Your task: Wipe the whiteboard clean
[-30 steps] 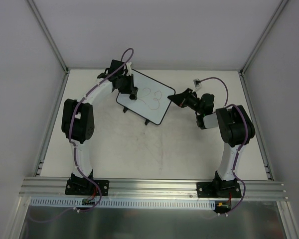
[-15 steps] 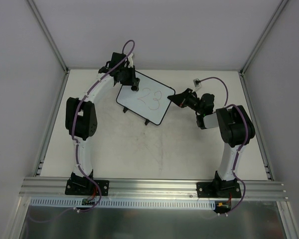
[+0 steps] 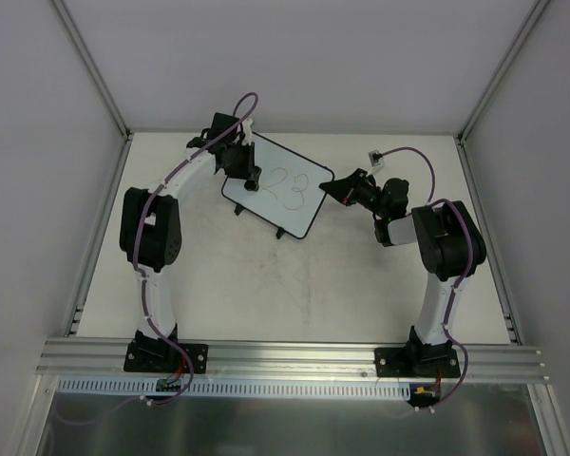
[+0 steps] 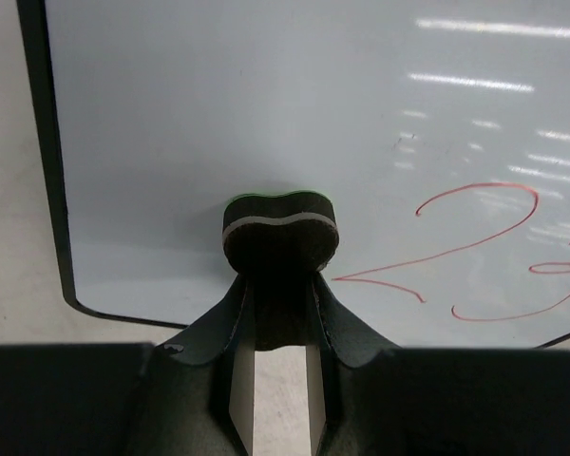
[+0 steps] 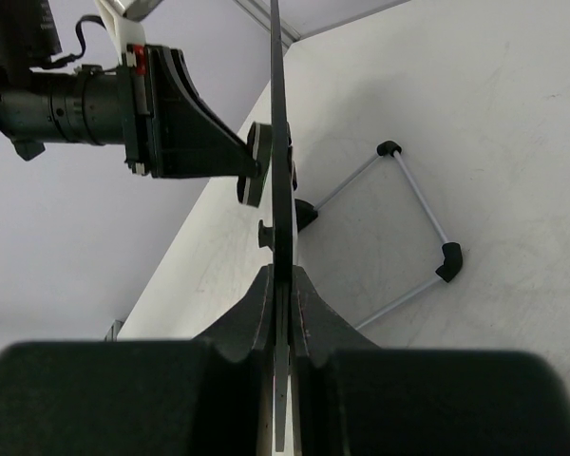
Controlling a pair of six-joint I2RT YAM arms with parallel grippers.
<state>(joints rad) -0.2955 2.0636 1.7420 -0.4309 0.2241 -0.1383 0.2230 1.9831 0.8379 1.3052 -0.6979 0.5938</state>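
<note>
The whiteboard lies tilted at the back middle of the table, with red digits "23" on it. My left gripper is shut on a small dark eraser with a green top, which is pressed on the board's left part, just left of the red "2". My right gripper is shut on the board's right edge. In the right wrist view the board shows edge-on between my right gripper's jaws, with the eraser against its left face.
Two black feet stick out from the board's near edge. A thin wire stand with black corners sits under the board. The right arm's white wrist camera, on a purple cable, is at the back right. Enclosure walls and posts surround the table.
The left gripper with the eraser went up to the board's far-left corner, then came back down along the board's left part. The right arm and board have not moved.
</note>
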